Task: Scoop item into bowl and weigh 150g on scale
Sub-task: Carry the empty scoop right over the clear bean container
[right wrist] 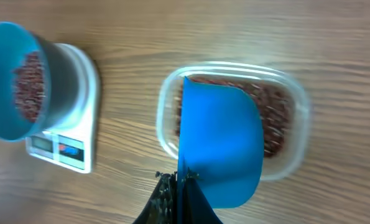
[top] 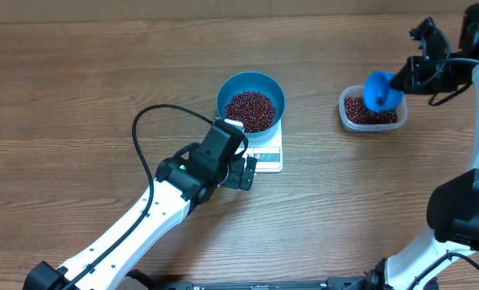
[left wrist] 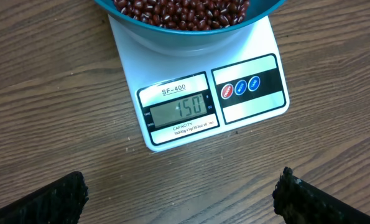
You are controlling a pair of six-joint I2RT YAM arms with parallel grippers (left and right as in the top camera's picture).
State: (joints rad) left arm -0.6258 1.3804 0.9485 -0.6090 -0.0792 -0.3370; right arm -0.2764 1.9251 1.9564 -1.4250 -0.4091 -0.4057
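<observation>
- the bowl (top: 251, 80) with the beans (top: 249, 110) sits on the scale (left wrist: 253, 109), mid-table. the tub (top: 345, 113) at the far right has more beans in it
- right gripper (right wrist: 177, 186) is pinching the handle of the blue scoop (right wrist: 222, 143), which hangs over the tub. the bowl is off to its left, well apart
- left gripper (left wrist: 181, 199) is spread wide and holds nothing. it's just on the near side of the scale, facing the display (left wrist: 183, 109)
- the display reads 150 and the label (left wrist: 173, 91) says "sf-400". the small print starts "capacity", the rest is too tiny to read. looks like the target's hit, so i'd guess no more scooping
</observation>
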